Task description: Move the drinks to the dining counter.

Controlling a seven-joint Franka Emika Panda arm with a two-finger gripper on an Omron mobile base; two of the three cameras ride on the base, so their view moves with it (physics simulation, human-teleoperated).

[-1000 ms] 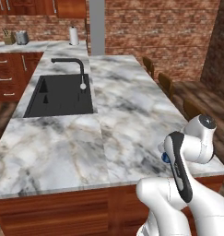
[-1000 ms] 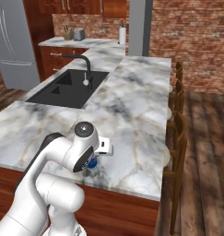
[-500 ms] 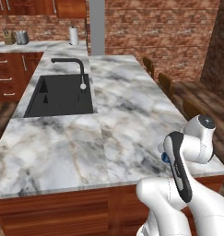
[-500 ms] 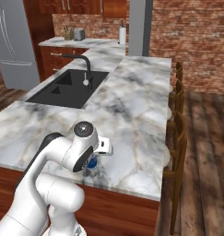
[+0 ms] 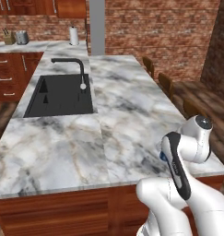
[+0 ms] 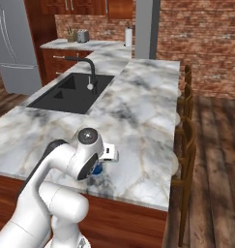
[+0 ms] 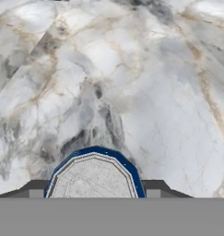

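Note:
The blue-and-white can (image 7: 93, 177) sits between my gripper's (image 7: 94, 192) two dark fingertips, seen from above with its blue rim and grey top. The gripper is shut on it. In the right base view the can (image 6: 96, 170) shows as a blue patch under my hand, low over the dining counter (image 6: 138, 101) near its front edge. From the left base view a sliver of the can (image 5: 162, 156) peeks out behind my arm, over the counter's (image 5: 127, 101) front right corner. Veined marble of the dining counter (image 7: 132, 69) spreads beyond the can. Whether the can rests on the marble I cannot tell.
A black inset sink (image 5: 60, 94) with a black faucet (image 5: 76, 69) lies in the counter's left half. Wooden chairs (image 6: 186, 121) line the counter's right side. A paper towel roll (image 5: 74, 34) stands on the back counter, and a fridge (image 6: 12, 48) is at far left.

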